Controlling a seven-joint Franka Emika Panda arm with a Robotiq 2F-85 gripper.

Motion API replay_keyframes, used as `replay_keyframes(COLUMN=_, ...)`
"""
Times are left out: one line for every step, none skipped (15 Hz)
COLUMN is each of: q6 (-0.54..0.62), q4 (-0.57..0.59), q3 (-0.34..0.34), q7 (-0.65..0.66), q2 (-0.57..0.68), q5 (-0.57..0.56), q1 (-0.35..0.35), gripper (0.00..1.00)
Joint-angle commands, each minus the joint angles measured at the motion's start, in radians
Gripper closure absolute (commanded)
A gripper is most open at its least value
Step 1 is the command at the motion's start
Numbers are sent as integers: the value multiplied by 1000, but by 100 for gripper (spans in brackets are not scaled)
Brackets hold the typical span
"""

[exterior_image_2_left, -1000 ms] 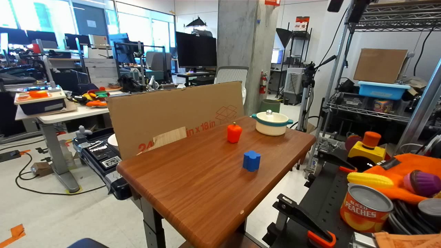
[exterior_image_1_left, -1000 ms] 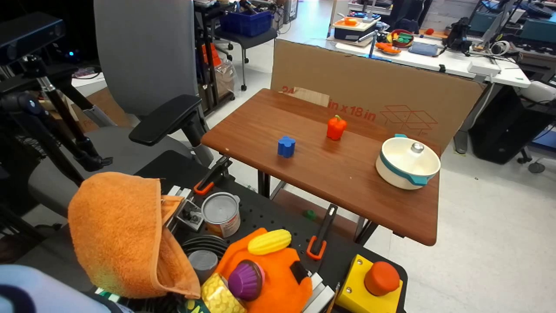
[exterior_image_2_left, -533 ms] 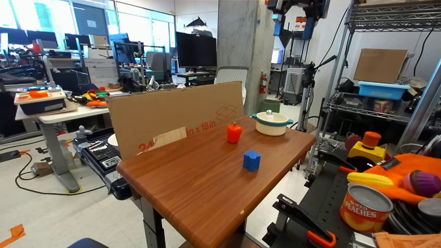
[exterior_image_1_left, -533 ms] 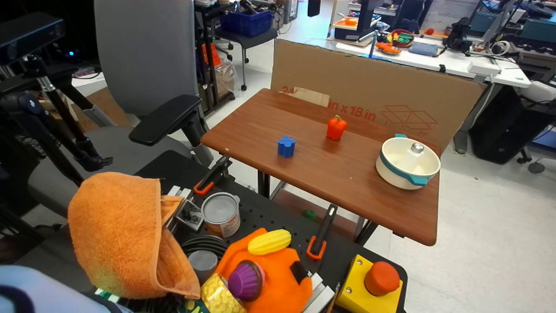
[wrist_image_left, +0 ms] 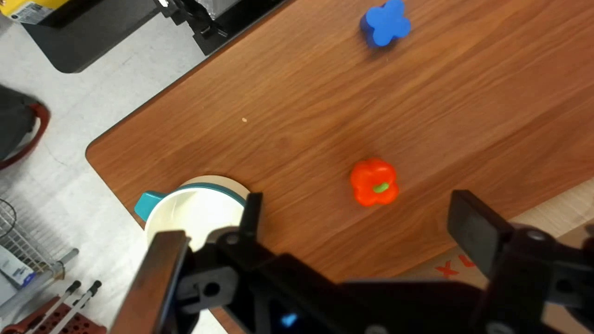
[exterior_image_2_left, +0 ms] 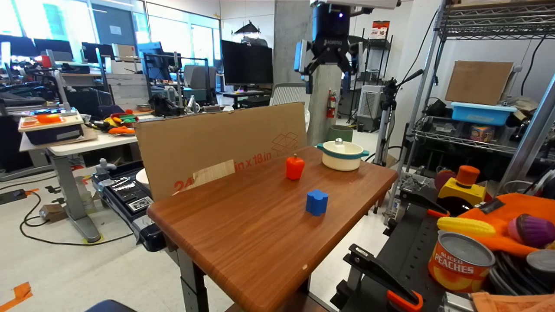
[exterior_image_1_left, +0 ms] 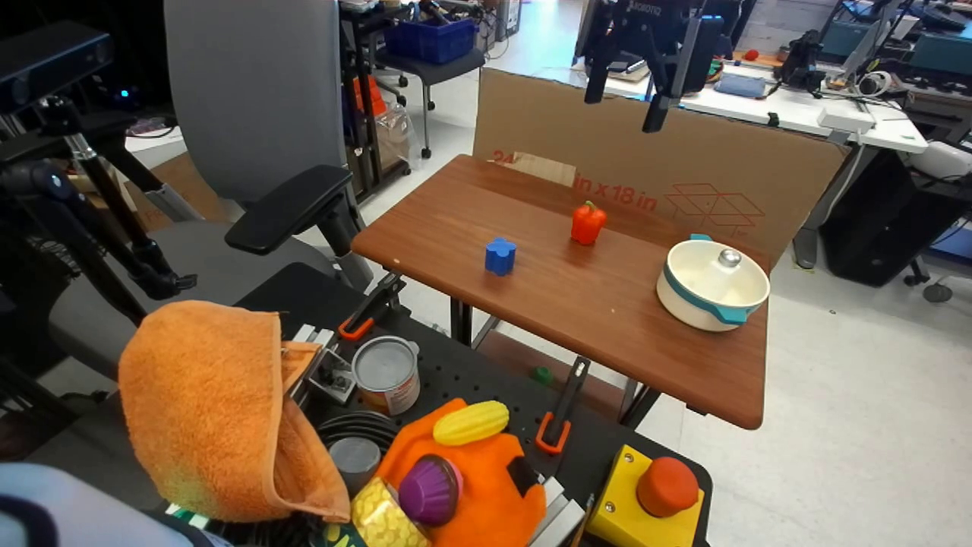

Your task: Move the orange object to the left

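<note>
The orange object is an orange-red toy bell pepper with a green stem. It stands upright on the brown wooden table, and also shows in an exterior view. In the wrist view the pepper lies between the fingertips as seen, but well below them. My gripper hangs high above the table's back side, near the cardboard. It also shows in an exterior view. Its jaws stand wide apart with nothing between them; the gripper touches nothing.
A blue flower-shaped block stands near the pepper. A cream pot with teal handles and a lid stands at one table end. A cardboard sheet rises along the table's back edge. Clamps and a black bench border the front.
My gripper has come into both exterior views from above and moved over the table's back side, with open jaws. The pepper, blue block and pot have not moved.
</note>
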Motion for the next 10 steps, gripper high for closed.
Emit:
replay_keyframes(q6=-12, q4=157, q3=-52, q7=125, q2=160, q5=-21, q1=62, gripper=0)
replay_keyframes(q6=-17, q4=187, q3=-63, q7=148, q2=194, q5=-21, q1=77, gripper=0)
replay_keyframes(q6=-27, q4=217, q3=-70, q7=164, q2=227, q5=-18, q1=90, gripper=0)
replay_keyframes(q6=-36, q4=241, q3=-76, q7=178, q2=253, q5=-13, q1=102, gripper=0)
replay_keyframes(q6=-41, q4=265, q3=-81, q7=189, q2=281, q5=-10, q1=114, gripper=0)
replay_keyframes(q6=-50, q4=290, q3=-86, q7=200, q2=309, q5=-8, q1=124, gripper=0)
replay_keyframes(q6=-55, q4=312, q3=-91, q7=211, q2=336, q5=-8, q1=133, gripper=0)
replay_keyframes(q6=-66, q4=335, q3=-96, q7=219, q2=364, q5=-7, q1=141, gripper=0)
replay_keyframes(q6=-80, q4=360, q3=-99, q7=223, q2=393, q5=-1, q1=144, gripper=0)
replay_keyframes(q6=-98, q4=383, q3=-102, q7=229, q2=418, q5=1, q1=148, gripper=0)
